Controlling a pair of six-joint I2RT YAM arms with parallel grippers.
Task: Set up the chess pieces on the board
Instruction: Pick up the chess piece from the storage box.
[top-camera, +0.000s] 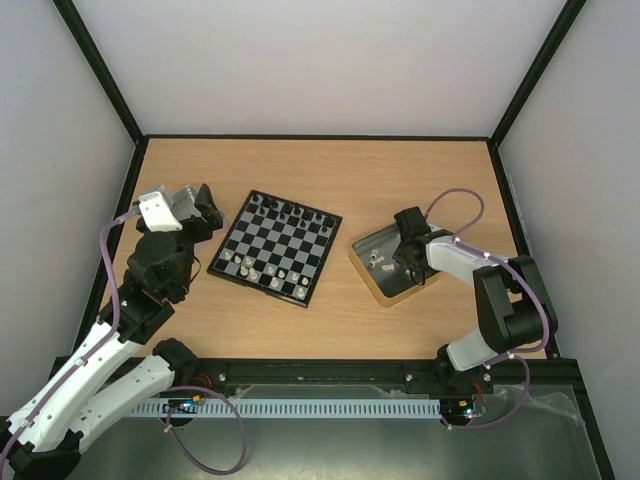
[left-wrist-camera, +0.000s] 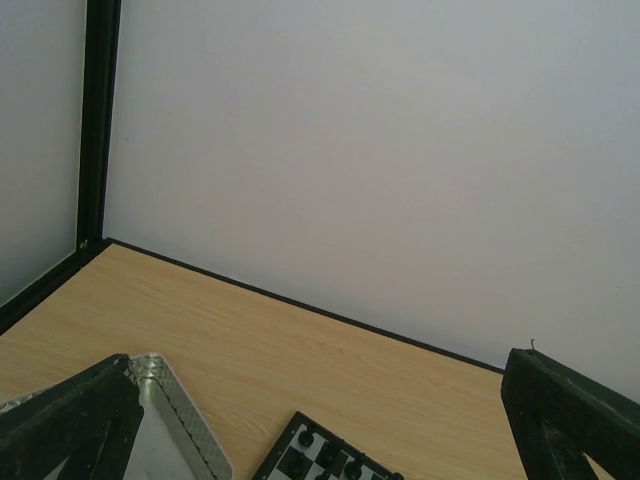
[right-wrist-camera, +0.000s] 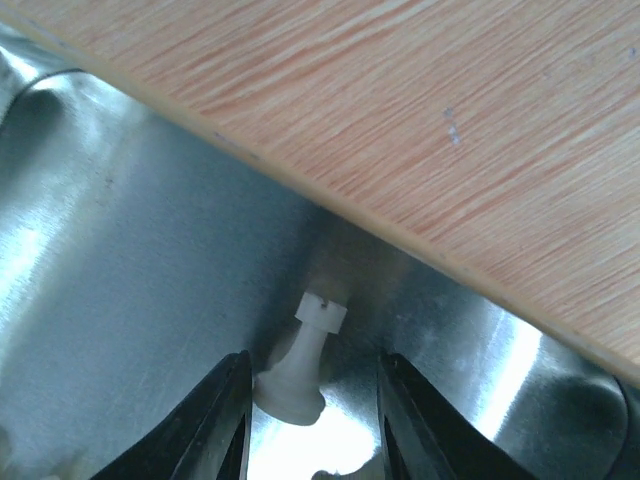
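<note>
Right gripper (right-wrist-camera: 315, 357) is down in the tray (right-wrist-camera: 120, 250), jaws apart, straddling a white rook (right-wrist-camera: 300, 370) that lies tilted near the tray wall; nothing is clamped yet. You are at the pick step. Close gently on the stem, because the tilt could let it squirt out, then lift and carry it to the board (top-camera: 273, 245), well to the left. Your left gripper (top-camera: 200, 210) hangs wide apart and empty beside the board's left corner.
</note>
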